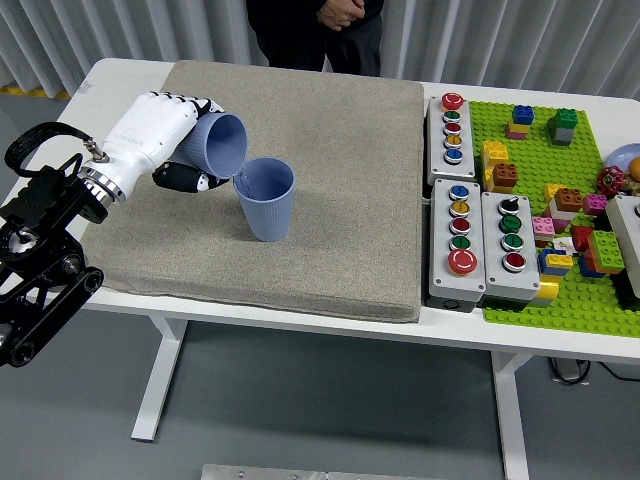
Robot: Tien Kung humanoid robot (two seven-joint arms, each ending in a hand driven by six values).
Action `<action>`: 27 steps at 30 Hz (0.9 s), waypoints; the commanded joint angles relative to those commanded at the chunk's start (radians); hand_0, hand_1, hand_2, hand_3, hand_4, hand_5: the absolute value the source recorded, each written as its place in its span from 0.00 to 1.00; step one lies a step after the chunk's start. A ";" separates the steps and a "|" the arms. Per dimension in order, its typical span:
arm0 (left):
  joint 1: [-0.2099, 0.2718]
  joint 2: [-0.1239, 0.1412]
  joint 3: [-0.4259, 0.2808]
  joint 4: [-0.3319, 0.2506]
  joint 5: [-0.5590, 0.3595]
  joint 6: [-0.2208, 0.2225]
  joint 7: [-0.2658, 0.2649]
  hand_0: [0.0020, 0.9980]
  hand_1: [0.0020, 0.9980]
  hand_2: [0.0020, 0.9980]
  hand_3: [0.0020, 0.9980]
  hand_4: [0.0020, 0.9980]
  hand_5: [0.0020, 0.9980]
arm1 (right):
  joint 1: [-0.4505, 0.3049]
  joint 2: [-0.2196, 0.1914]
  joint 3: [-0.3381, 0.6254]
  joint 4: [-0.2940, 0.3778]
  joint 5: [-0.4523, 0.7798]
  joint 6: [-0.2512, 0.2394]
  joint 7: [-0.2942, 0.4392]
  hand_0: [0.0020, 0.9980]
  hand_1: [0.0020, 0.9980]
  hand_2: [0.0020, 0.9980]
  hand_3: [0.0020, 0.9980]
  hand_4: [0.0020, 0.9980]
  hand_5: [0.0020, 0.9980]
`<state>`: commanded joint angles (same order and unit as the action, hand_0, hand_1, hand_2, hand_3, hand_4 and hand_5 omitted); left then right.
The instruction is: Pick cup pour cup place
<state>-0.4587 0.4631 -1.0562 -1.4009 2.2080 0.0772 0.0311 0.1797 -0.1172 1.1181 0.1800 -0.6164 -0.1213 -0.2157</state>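
Your left hand [160, 135], white-shelled with black fingers, is wrapped around a light blue ribbed plastic cup [220, 143] and holds it tipped on its side, mouth pointing right and slightly down. The lip of that tilted cup sits right at the far-left rim of a second light blue ribbed cup [267, 199], which stands upright on the beige fabric mat [330, 180] covering the left and middle of the white table [120, 75]. You cannot tell from this view whether anything lies inside either cup.

To the right of the mat you have three grey button boxes with coloured push buttons [452, 128], and beyond them a green building-block baseplate [560, 200] scattered with coloured bricks. At the far side a person in dark clothing [315, 30] stands with hands clasped [340, 12], well apart from the cups. Your right arm does not appear.
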 joint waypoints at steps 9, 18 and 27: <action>-0.014 0.008 0.011 -0.017 0.025 -0.002 0.008 0.59 0.51 0.54 0.53 0.79 0.14 | 0.005 -0.001 -0.004 0.000 0.010 -0.001 0.002 0.72 0.69 0.73 0.70 0.32 0.28; -0.024 0.026 0.029 -0.025 0.037 -0.003 0.012 0.59 0.51 0.54 0.53 0.79 0.14 | 0.006 -0.001 -0.005 0.000 0.013 -0.001 0.003 0.72 0.69 0.73 0.70 0.32 0.29; -0.039 0.040 0.048 -0.029 0.040 0.007 0.016 0.59 0.51 0.54 0.53 0.79 0.14 | 0.009 -0.002 -0.005 0.000 0.015 -0.002 0.004 0.72 0.69 0.73 0.70 0.32 0.29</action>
<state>-0.4977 0.5028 -1.0087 -1.4295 2.2483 0.0843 0.0469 0.1883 -0.1193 1.1128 0.1800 -0.6017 -0.1232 -0.2114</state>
